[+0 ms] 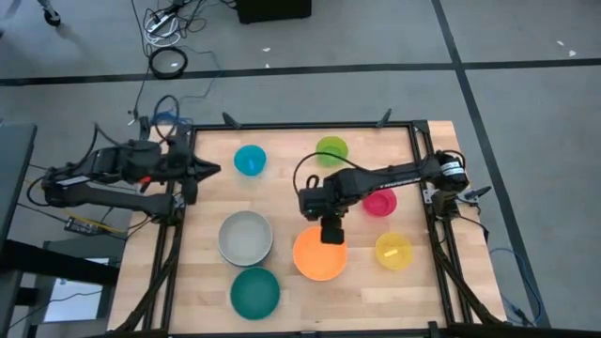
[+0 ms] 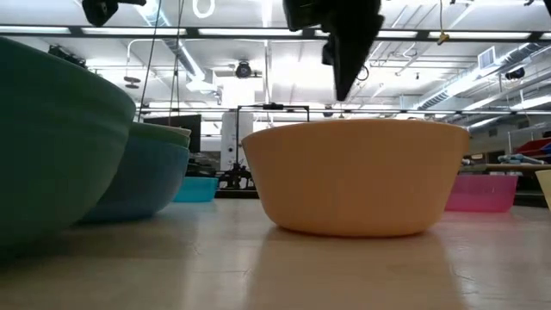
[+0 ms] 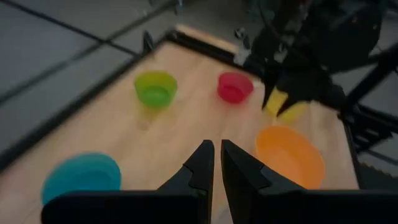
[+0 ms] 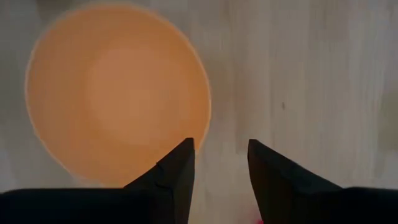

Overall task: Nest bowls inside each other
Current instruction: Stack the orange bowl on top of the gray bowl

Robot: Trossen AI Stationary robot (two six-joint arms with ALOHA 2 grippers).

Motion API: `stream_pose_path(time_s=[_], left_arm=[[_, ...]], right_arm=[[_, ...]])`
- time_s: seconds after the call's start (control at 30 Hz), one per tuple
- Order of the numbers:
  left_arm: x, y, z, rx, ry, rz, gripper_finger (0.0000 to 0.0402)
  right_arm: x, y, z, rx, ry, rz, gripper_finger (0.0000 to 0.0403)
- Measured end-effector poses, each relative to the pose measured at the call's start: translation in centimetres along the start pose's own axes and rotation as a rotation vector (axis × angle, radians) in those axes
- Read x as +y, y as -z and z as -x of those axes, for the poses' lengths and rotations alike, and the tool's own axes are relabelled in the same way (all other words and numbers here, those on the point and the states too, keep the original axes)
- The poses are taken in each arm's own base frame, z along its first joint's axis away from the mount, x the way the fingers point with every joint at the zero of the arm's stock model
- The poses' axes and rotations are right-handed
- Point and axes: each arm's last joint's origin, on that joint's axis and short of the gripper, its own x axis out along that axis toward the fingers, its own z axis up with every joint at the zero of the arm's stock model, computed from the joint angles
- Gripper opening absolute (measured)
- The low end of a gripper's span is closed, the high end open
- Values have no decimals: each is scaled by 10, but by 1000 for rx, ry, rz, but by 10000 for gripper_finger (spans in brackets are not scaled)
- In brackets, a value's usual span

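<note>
My right gripper (image 1: 331, 232) (image 4: 221, 163) points down, open, above the far rim of the large orange bowl (image 1: 319, 255) (image 2: 357, 176). One finger stands over the bowl's inside, the other over the table; in the low view its fingers (image 2: 348, 73) hang clear above the rim. The grey-white bowl (image 1: 246, 237) sits left of it, showing a green rim over a light blue wall (image 2: 142, 176) in the low view. The teal bowl (image 1: 254, 292) stands near the front edge. My left gripper (image 1: 212, 170) (image 3: 217, 163) waits at the far left, holding nothing, with a narrow gap between its fingers.
Small bowls stand apart on the wood: cyan (image 1: 250, 160) and lime green (image 1: 331, 150) at the far side, pink-red (image 1: 379, 202) and yellow (image 1: 393, 252) at the right. A black frame (image 1: 310, 127) runs along the table's edges. Bare wood lies in the middle.
</note>
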Motion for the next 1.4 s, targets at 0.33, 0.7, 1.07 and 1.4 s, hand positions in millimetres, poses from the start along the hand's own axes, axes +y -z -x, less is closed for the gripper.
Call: stream_pose_path(time_s=[0.33, 0.7, 1.07, 1.4], left_arm=[[-2, 0, -7, 32, -13, -6, 39], [-1, 0, -7, 26, -27, -11, 39], [0, 0, -7, 12, -55, -11, 39], [0, -2, -7, -11, -73, -8, 39]], right_arm=[[9, 13, -46, 30, 1, -30, 162], [7, 24, -92, -31, -18, -55, 162], [-7, 27, -104, -33, -43, -32, 43], [-24, -4, -61, -161, -93, 9, 2]])
